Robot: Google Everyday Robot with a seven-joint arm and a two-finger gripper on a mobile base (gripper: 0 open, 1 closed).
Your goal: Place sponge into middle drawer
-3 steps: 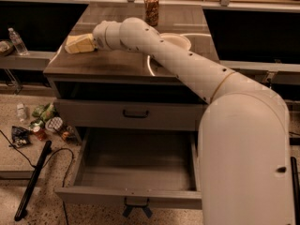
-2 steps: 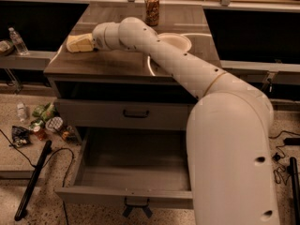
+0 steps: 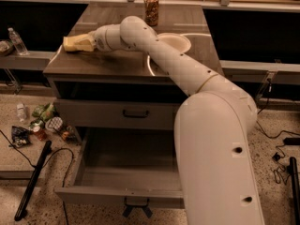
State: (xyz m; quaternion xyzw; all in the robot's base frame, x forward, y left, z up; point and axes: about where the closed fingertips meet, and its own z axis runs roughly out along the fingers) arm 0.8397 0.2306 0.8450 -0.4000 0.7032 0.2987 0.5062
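One long white arm (image 3: 187,78) reaches over the grey tabletop (image 3: 122,62). A white bowl (image 3: 173,42) sits on that tabletop, and the arm crosses over the bowl's left side.

The claw (image 3: 77,43) is at the end of the arm, well to the left of the bowl and close to the tabletop's left edge. It lies low, just above the tabletop or touching it. It is not possible to tell if the claw is open or closed.

The sponge (image 3: 70,44) is at the claw's tip, also well to the left of the bowl. It is yellow and the claw's tip is yellow too, so the two look like one lump. It is not clear if the claw is gripping it.

A brown can (image 3: 151,8) stands upright just behind the bowl, a little to the left.

Below the bowl there is a shut grey drawer front (image 3: 136,112) with a black handle. Lower down, another drawer (image 3: 117,196) stands open, and its grey floor is bare.

Far to the left of the bowl, a clear bottle (image 3: 18,40) stands on a low ledge. Down on the floor, left of and below the bowl, lies a small pile of litter (image 3: 44,123).
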